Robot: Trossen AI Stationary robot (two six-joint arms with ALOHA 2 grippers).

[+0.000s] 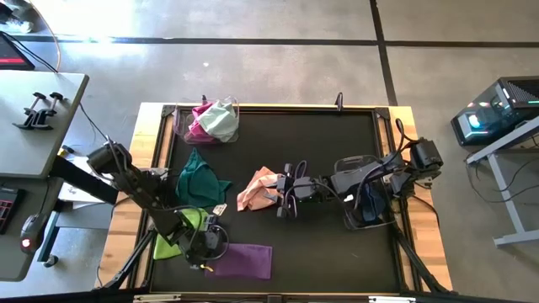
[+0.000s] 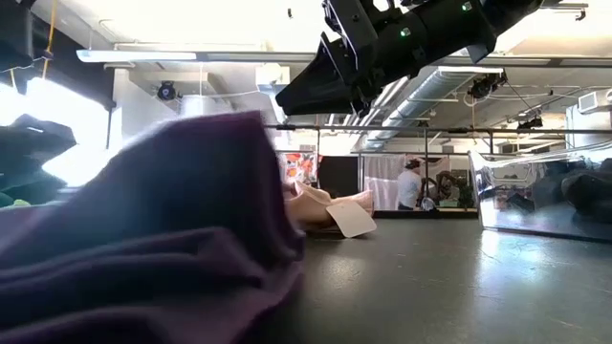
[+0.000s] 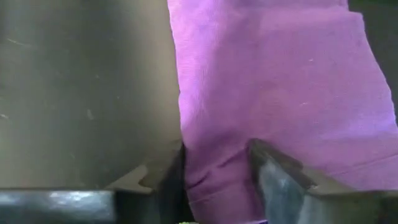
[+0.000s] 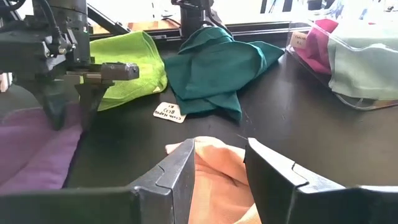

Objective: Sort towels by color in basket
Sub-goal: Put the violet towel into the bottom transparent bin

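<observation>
A purple towel [image 1: 246, 261] lies flat near the table's front edge, and my left gripper [image 1: 206, 248] stands open over its left end. Beside it lies a lime green towel [image 1: 187, 221], partly under the left arm. Farther back lie a dark teal towel [image 1: 200, 178] and, at mid table, a peach towel [image 1: 257, 189]. My right gripper [image 1: 282, 199] hangs open above the peach towel's right edge, well clear of it in the low view. The peach cloth [image 4: 217, 180] shows past its fingers. My left gripper comes down slanting from above onto the purple towel's left end [image 3: 214, 183]. Its open fingers [image 3: 270, 177] stand on the cloth with a wrinkled ridge of it between them. The rest of the towel [image 3: 280, 81] lies flat on the table.
A clear basket [image 1: 179, 126] at the far left holds a magenta towel [image 1: 198, 128] and a mint towel [image 1: 221, 119]. Another basket [image 1: 370, 220] with dark cloth sits at the right, under the right arm. A white tag [image 4: 169, 112] lies by the teal towel. Bare black mat spans the centre.
</observation>
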